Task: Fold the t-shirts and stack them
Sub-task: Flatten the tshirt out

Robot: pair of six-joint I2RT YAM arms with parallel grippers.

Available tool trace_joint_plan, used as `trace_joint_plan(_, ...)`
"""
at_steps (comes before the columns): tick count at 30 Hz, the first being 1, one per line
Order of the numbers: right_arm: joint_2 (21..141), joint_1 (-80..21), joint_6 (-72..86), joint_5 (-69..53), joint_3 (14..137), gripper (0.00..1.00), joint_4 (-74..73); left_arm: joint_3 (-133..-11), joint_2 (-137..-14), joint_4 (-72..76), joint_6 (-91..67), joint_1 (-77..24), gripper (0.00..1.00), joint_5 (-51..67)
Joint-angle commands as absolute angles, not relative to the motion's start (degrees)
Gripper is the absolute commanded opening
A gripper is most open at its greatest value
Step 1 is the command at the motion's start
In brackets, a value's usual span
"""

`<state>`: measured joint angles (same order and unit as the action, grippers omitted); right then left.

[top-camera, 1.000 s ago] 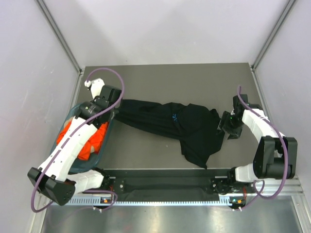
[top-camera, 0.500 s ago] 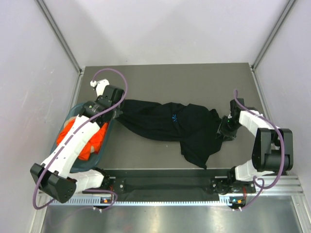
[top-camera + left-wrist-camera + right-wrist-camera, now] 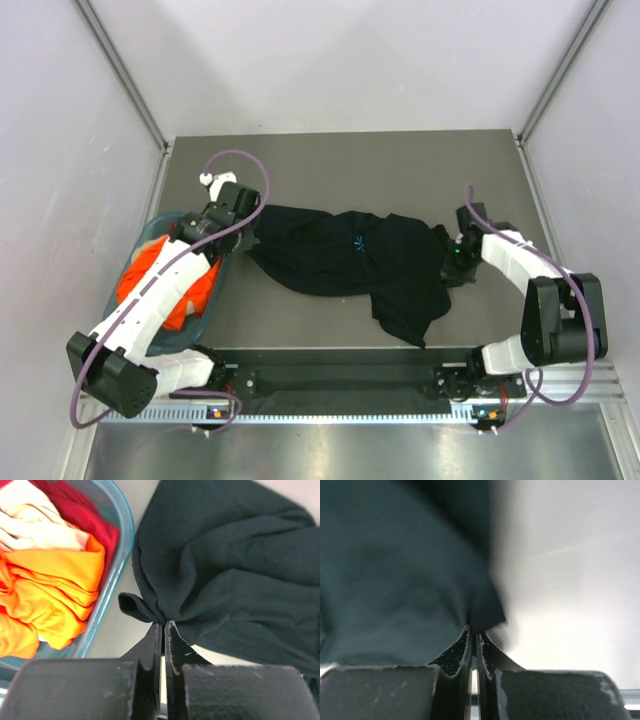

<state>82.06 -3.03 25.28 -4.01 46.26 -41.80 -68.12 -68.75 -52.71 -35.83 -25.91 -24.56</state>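
A black t-shirt (image 3: 350,260) lies stretched across the middle of the table, with a tiny blue-white mark (image 3: 360,241) near its centre. My left gripper (image 3: 164,625) is shut on the shirt's left end (image 3: 145,611), pinching a bunched fold beside the basket. My right gripper (image 3: 474,632) is shut on the shirt's right edge (image 3: 482,612). In the top view the left gripper (image 3: 246,222) and right gripper (image 3: 452,258) sit at the two ends of the shirt. An orange t-shirt (image 3: 55,587) lies crumpled in the basket.
A teal plastic basket (image 3: 222,283) stands at the left edge of the table under my left arm; it also holds red cloth (image 3: 75,510) and cream cloth (image 3: 35,525). Grey walls enclose the table on three sides.
My right gripper has moved left onto the shirt's right edge and closed on it. The left gripper has drawn its end of the shirt slightly to the right.
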Motion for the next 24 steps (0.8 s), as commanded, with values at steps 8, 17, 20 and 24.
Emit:
trace_joint_plan(8, 87.89, -19.95, 33.41, -9.84, 61.86, 0.32, -41.92, -67.58, -70.93, -50.71, -35.16, -25.75, 0.00, -19.51)
trace_joint_plan(17, 86.66, -14.24, 25.23, -9.06, 59.06, 0.42, -42.36, -68.38, -72.77, -50.71, -34.72, -25.84, 0.00, -19.34)
trace_joint_plan(20, 85.70, -13.45, 23.74, -7.47, 57.84, 0.43, -42.19, -68.38, -73.04, -50.63, -34.72, -25.84, 0.00, -18.81)
trace_joint_plan(24, 86.57, -11.43, 21.54, -8.17, 55.46, 0.47, -41.57, -68.03, -73.21, -50.63, -34.72, -25.84, 0.00, -18.19)
